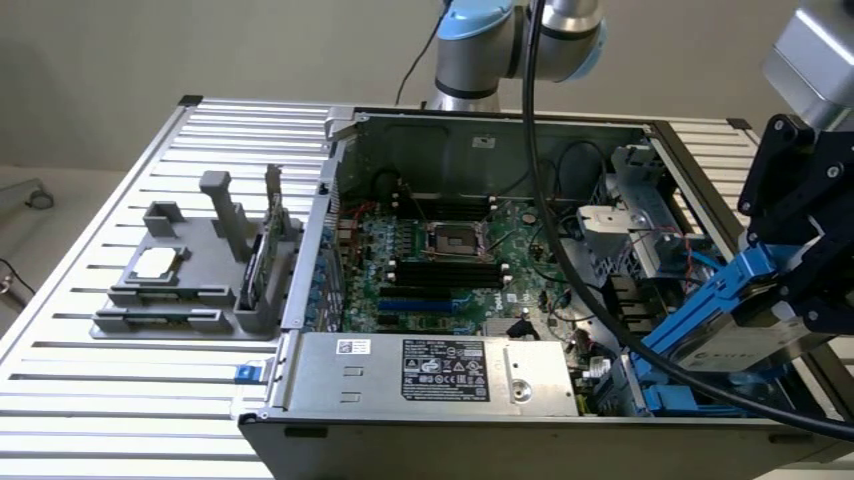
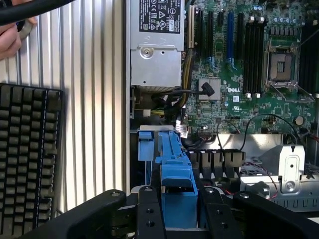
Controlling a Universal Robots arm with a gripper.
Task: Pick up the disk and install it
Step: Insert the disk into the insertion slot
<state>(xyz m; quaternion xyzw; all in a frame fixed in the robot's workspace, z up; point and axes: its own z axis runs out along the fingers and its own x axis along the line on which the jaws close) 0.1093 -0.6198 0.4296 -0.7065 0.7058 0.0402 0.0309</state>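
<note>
Gripper (image 1: 790,300), exterior view: at exterior view's right, jaws pinching disk (image 1: 727,335) by blue carrier frame (image 1: 694,310). We see disk tilted, held over drive-bay end of open computer case (image 1: 350,150), well apart from motherboard (image 1: 454,260); power supply (image 1: 427,370) along near wall.

Wrist view: we see fingers (image 2: 149,214) clamped either side of blue carrier frame (image 2: 174,164), disk held over case interior. Keyboard (image 2: 27,159) lies on slatted table (image 2: 94,99); person's hand (image 2: 10,35) near it.
</note>
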